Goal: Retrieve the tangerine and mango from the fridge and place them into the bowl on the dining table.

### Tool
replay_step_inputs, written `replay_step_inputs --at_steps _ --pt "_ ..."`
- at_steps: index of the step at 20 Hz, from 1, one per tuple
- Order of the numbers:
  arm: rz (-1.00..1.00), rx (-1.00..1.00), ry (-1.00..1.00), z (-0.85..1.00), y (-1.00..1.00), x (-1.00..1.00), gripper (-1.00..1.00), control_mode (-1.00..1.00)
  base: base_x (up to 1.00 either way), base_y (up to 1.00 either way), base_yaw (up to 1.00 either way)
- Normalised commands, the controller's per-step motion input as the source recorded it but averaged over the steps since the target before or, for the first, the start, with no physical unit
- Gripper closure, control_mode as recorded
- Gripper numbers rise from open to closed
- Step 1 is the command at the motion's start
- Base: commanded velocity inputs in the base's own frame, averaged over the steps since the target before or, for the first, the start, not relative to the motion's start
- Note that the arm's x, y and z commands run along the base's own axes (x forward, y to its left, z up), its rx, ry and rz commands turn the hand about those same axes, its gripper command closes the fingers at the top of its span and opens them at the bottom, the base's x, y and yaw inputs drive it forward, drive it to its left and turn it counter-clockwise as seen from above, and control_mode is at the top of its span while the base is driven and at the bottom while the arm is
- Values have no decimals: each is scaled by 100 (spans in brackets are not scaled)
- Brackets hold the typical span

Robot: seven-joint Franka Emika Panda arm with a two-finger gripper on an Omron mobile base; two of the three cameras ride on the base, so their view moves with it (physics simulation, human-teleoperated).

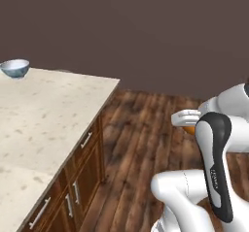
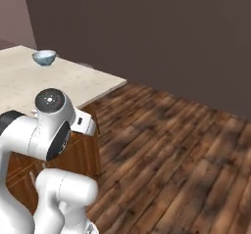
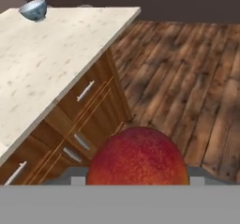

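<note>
Already you had the gripper closed around the mango, a smooth, heavy, probably slippery fruit, held across its middle.

The bowl sits at the dining table's far edge.

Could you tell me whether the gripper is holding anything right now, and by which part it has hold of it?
Yes: the gripper holds the mango, a red-orange fruit sitting between the fingers. The fingertips are hidden behind it, so the exact place of the hold cannot be told.
</note>
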Motion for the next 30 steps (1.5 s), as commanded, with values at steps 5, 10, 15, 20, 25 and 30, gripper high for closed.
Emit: replay_step_inputs --at_steps 5,10,15,20,25,30 --pt "0 0 0 0 0 0 100 100 91 -37 33" --pt "0 0 0 0 0 0 100 100 92 -38 33" --pt "0 0 0 0 0 0 100 100 90 -46 33" --pt "0 0 0 0 0 0 100 100 88 -47 33" --pt "0 0 0 0 0 0 100 100 87 -47 34" --pt "0 0 0 0 0 0 100 100 90 -42 34"
